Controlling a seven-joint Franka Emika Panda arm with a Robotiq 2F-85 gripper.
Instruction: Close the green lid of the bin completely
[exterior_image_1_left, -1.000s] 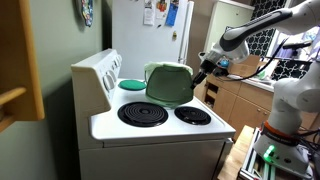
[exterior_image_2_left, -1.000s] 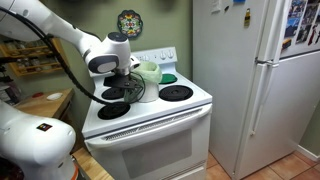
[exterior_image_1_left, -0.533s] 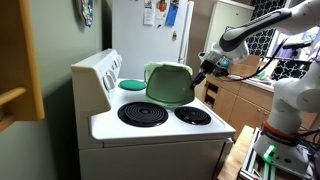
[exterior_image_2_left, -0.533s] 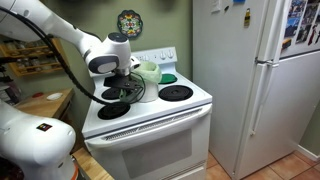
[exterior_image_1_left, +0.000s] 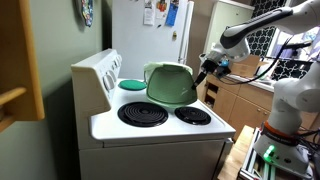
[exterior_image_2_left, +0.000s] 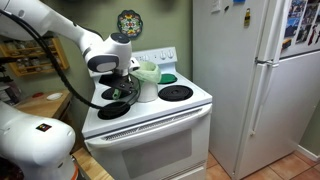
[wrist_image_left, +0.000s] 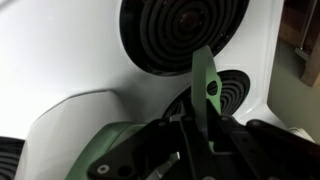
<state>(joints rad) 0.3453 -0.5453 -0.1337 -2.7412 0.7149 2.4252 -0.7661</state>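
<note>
Standing beside white fridge (exterior_image_2_left: 250, 80), white stove (exterior_image_1_left: 150, 155) served as surface; robot arm (exterior_image_1_left: 265, 22) extended over it from side; pale bin (exterior_image_2_left: 148, 92) sat on stove top behind front coil burner (exterior_image_1_left: 143, 113), near back panel; green lid (exterior_image_1_left: 170, 85) stood raised, near upright, not closed; tool (exterior_image_1_left: 206, 68) sat at lid's side edge, jaws pinched tight on thin green lid edge in wrist view; flat teal disc (exterior_image_1_left: 131, 84) lay just beside bin.

Opposite exterior views share stove (exterior_image_1_left: 105, 126); wrist close overhead.
</note>
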